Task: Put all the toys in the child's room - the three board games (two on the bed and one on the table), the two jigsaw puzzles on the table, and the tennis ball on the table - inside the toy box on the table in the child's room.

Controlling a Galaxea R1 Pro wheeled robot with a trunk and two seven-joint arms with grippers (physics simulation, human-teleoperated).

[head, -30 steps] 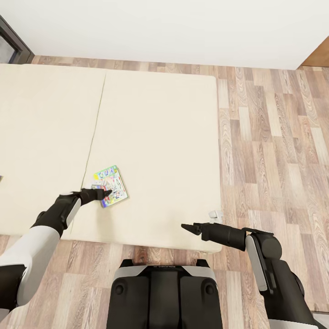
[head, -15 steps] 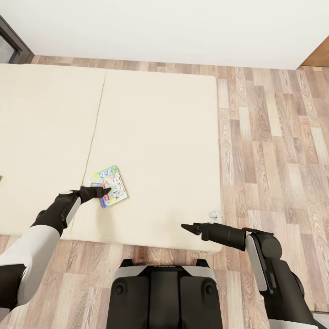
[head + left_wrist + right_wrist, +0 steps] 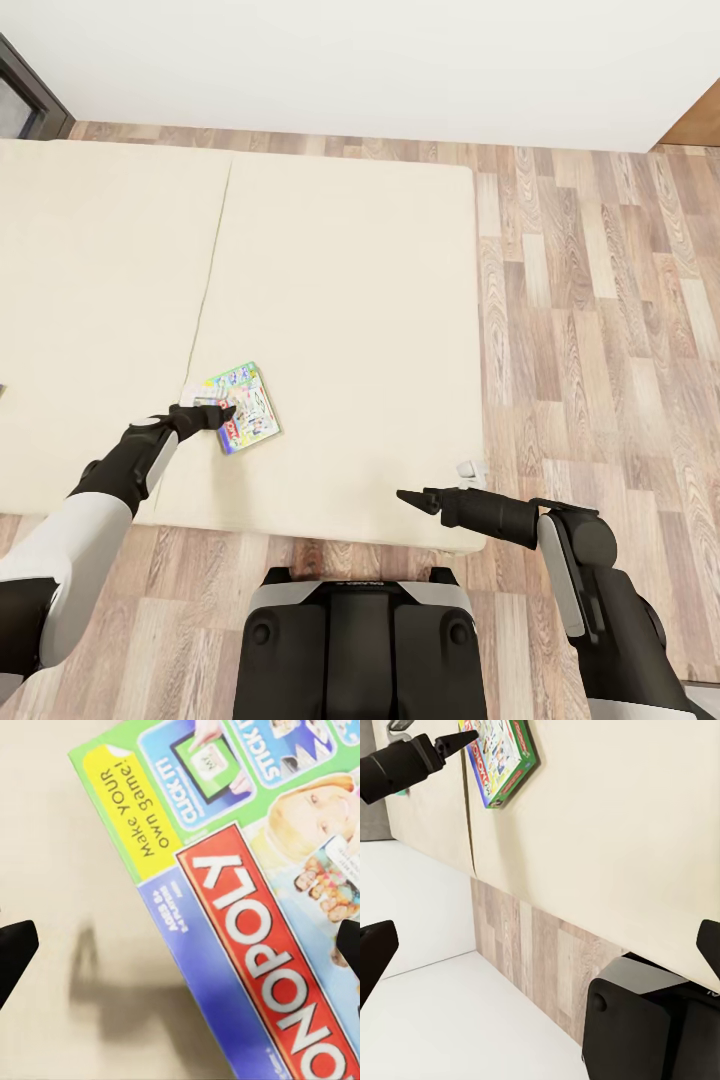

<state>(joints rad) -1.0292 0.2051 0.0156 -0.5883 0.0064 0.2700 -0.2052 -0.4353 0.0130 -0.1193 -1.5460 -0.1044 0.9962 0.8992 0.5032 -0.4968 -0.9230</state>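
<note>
Apparently open left gripper (image 3: 222,412), over board game (image 3: 245,408)

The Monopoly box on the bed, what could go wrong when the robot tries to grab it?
1. The Monopoly box lies flat on the mattress, so the open left gripper may find no edge and just push it along.
2. The gripper sits over the box's left edge; an edge grip could let the box tilt and slip out.
3. The box is near the mattress seam and might snag there.
</note>
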